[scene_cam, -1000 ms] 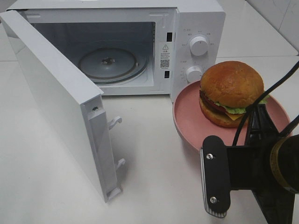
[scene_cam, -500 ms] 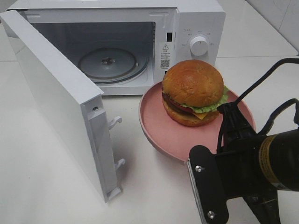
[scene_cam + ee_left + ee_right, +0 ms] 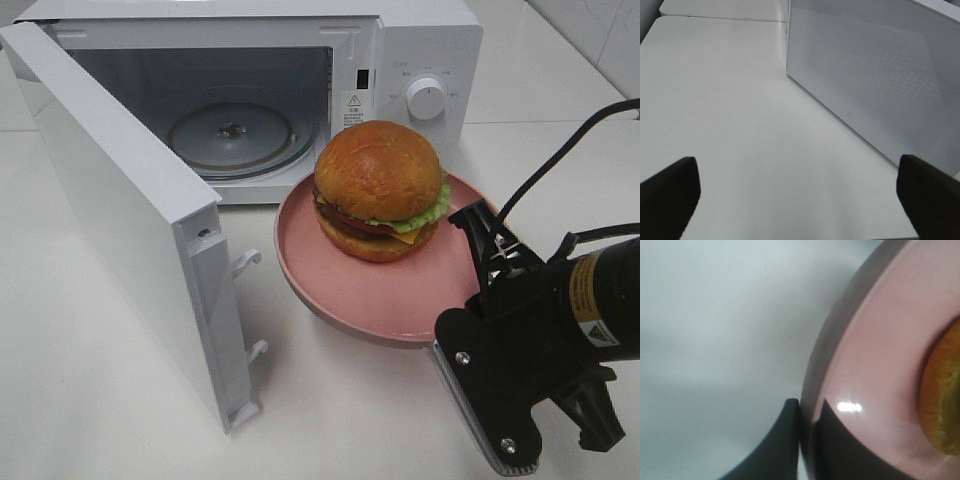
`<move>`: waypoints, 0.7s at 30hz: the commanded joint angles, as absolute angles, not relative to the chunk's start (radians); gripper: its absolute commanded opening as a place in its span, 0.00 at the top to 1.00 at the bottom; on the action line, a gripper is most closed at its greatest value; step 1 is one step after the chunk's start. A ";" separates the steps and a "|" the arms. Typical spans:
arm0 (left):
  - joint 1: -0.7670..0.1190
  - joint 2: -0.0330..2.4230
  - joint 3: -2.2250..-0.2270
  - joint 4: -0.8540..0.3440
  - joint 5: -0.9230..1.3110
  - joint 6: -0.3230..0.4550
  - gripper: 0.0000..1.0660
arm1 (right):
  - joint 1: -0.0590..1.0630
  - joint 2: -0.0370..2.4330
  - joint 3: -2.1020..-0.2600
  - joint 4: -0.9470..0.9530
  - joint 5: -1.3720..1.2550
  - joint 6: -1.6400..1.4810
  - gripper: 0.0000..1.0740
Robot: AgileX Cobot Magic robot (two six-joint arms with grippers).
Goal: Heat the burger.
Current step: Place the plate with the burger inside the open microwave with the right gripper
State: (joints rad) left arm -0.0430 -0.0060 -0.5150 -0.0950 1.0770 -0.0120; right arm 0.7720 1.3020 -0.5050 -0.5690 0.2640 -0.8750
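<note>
The burger (image 3: 378,190) sits upright on the pink plate (image 3: 365,300) just in front of the open microwave (image 3: 425,45), with the right tool (image 3: 809,412) clamped tight on the plate's rim, while the left tool (image 3: 797,200) hangs spread wide and empty over the white surface (image 3: 740,125) near the microwave's door (image 3: 875,70).

The right wrist view cuts off the burger (image 3: 943,402).
</note>
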 commanded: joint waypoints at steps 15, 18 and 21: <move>-0.040 -0.020 -0.515 -0.105 1.066 -0.012 0.06 | 0.632 1.295 -0.513 -0.064 0.214 -1.638 1.00; -0.040 -0.020 -0.515 -0.105 1.066 -0.012 0.06 | 0.632 1.295 -0.513 -0.068 0.214 -1.636 1.00; -0.040 -0.020 -0.515 -0.105 1.066 -0.012 0.06 | 0.632 1.295 -0.513 -0.080 0.214 -1.628 1.00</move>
